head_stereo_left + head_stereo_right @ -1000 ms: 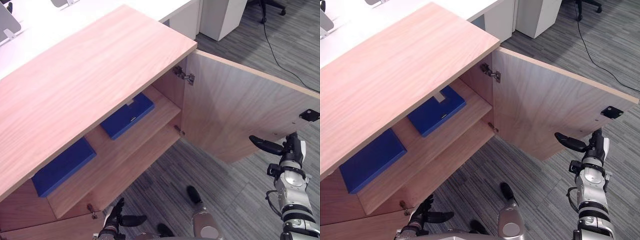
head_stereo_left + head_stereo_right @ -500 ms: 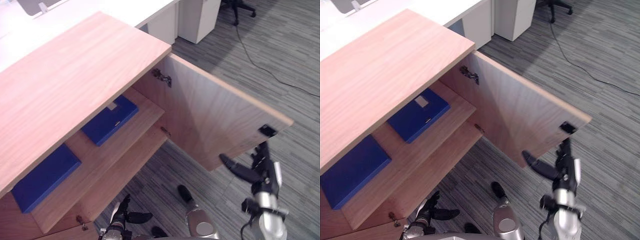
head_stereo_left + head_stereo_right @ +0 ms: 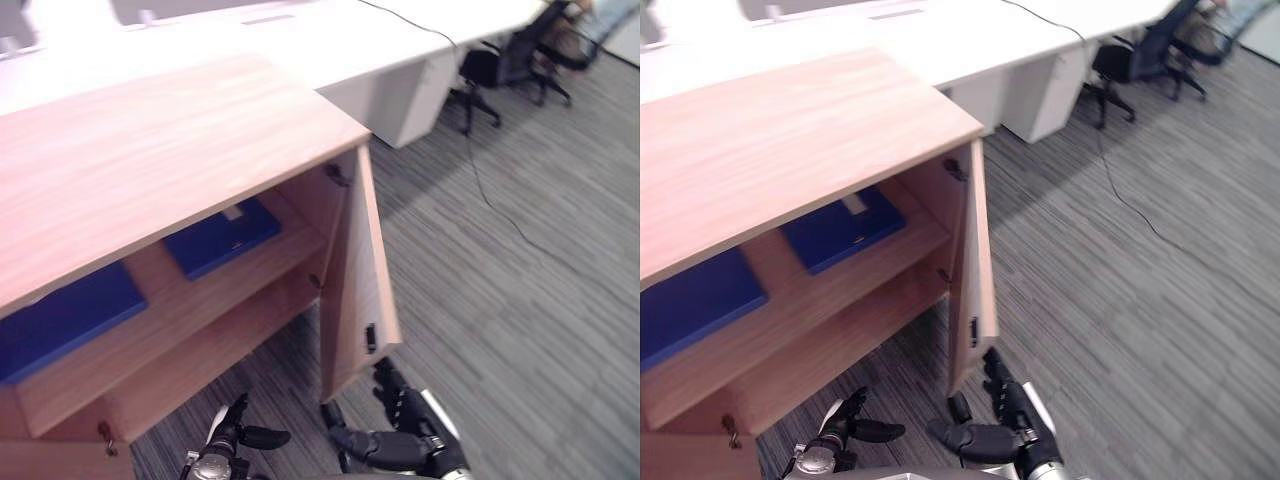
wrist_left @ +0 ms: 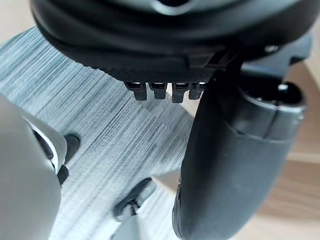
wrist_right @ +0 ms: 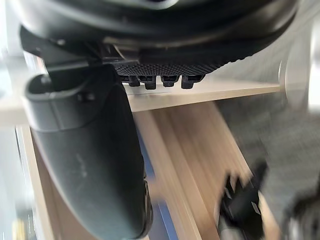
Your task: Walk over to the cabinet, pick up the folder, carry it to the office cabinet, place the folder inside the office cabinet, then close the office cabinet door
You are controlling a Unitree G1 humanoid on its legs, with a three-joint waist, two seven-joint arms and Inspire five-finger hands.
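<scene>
The folder part looks done, so what remains is the door. Two folders lie flat on the upper shelf (image 3: pixel 250 300) of the office cabinet (image 3: pixel 150 150): a blue folder (image 3: pixel 222 237) near centre frame, by the hinge side, and a second blue folder (image 3: pixel 60 320) at the left edge. Both seem to sit within the shelf, so neither should foul the door.

The door (image 3: pixel 350 290) stands edge-on at centre frame, roughly half shut, with a black fitting (image 3: pixel 370 337) on its free edge. Your right hand (image 3: pixel 400 435) is at bottom centre, just below that free corner, fingers straight, thumb spread, holding nothing. Whether it touches the wood cannot be told from here.

To finish cleanly:
- Lay flat fingers on the outer face close to the free edge, well away from the hinge (image 3: pixel 335 175), where the least push is needed
- Push along the door's arc toward the left of the frame, not straight ahead, so the fingers do not slide off the edge
- Do not curl round the edge; they would be pinched as it shuts

Your left hand (image 3: pixel 235 440) hangs relaxed and empty at bottom left, in front of the lower compartment; keep it low and clear of the opening until the door seats flush
</scene>
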